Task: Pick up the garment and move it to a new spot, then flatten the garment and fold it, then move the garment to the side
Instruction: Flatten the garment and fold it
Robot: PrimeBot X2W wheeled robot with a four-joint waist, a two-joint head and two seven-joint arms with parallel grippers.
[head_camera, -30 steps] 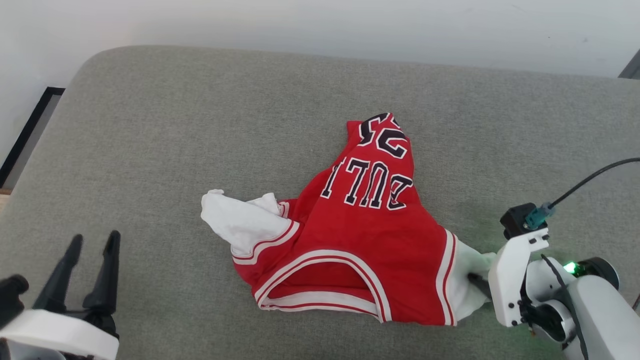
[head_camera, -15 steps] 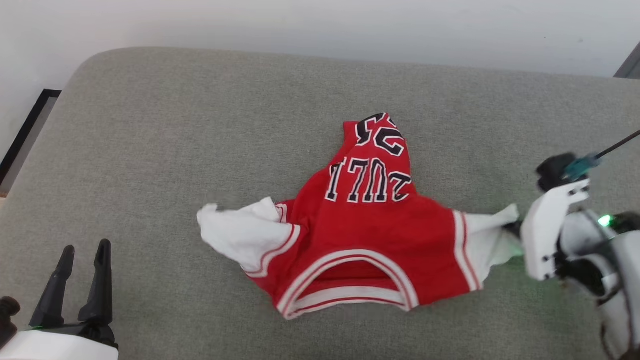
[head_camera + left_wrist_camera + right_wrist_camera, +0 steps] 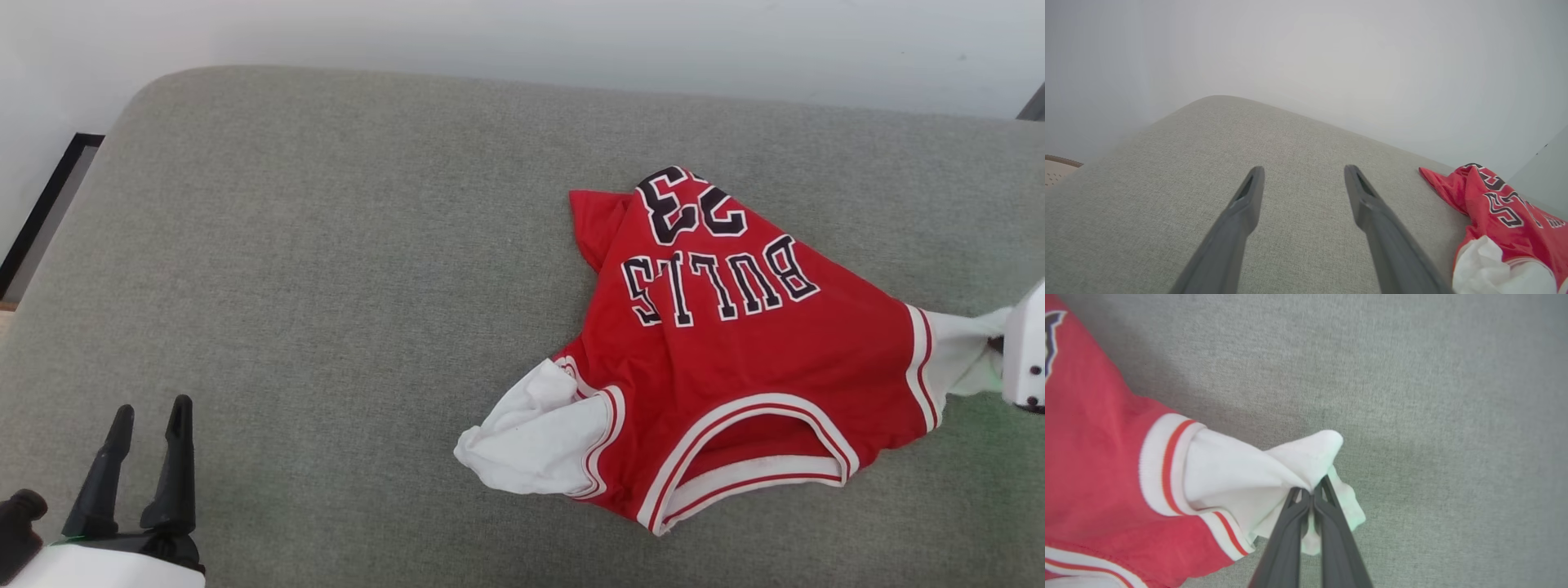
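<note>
Grey upholstery (image 3: 326, 245) stretches wide under everything, with a pale wall (image 3: 522, 33) behind. Over at the edge, the right gripper (image 3: 1312, 492) has its jaws pressed together on a pinch of the white sleeve end (image 3: 1257, 469). The garment (image 3: 735, 351) trails away from those tips, rumpled on the cushion, its other sleeve (image 3: 539, 441) bunched. The left gripper (image 3: 152, 406) stands with jaws spread and empty, well apart from the cloth. I'd judge this the first step, the move to a new spot. Flattening, folding and setting aside are all left.

we see a red garment (image 3: 735, 343) with black, white-outlined lettering, white sleeve ends at three and seven o'clock, and red-and-white striped trim, on a heathered grey cushion (image 3: 326, 245).
</note>
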